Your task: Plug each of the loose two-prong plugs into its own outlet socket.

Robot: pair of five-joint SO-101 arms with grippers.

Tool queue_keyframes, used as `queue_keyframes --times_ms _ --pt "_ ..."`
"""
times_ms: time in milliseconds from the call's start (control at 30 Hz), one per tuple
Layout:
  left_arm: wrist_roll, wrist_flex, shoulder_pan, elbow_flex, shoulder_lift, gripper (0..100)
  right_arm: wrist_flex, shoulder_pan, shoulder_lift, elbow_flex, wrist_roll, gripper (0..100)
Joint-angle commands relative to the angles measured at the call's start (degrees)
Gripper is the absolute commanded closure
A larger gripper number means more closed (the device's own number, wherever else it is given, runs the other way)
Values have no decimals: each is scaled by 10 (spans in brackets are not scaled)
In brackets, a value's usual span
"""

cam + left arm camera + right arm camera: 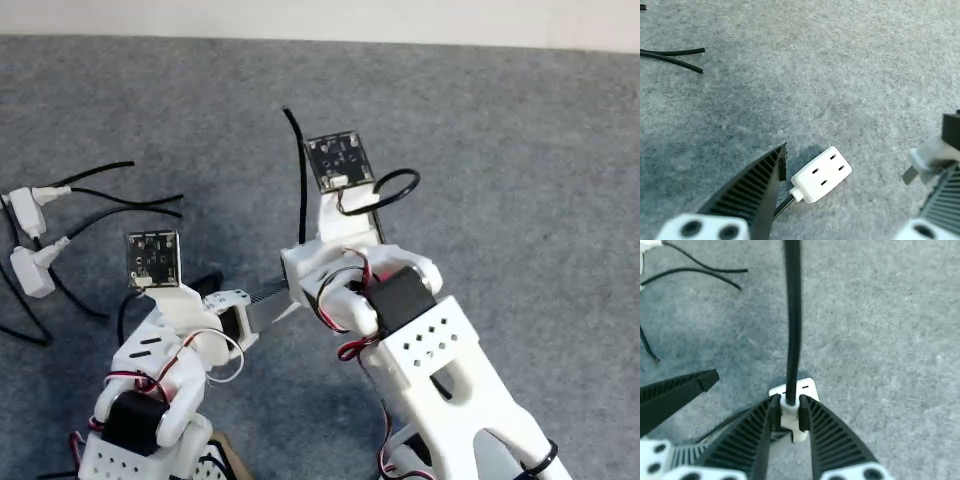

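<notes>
The outlet socket [821, 174] lies on the table [500, 150]. It sits below and beyond the open fingers [752, 192] of the left gripper [867, 162]. The right gripper [789, 402] hangs near the socket with a plug [791, 414] pinched in it. This plug is not touching the socket. Its cord [792, 315] runs away from the socket. Well apart from the socket lie a second plug [25, 208] and a third plug [33, 268], side by side.

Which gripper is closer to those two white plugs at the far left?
Left. The left gripper is just right of the plugs; the right gripper is farther right, beyond it.
</notes>
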Motion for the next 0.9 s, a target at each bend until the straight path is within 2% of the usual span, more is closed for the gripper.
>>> queue_keyframes --times_ms 0,333,667,867 --pt "-7 -9 -6 0 5 575 43 -3 -21 -61 20 995" --pt "-7 -11 -7 0 5 575 96 6 -21 -77 62 995" --pt "-7 -11 -7 0 5 575 114 5 -17 -72 147 995" --pt "-7 -11 -7 0 5 575 109 6 -15 -72 147 995"
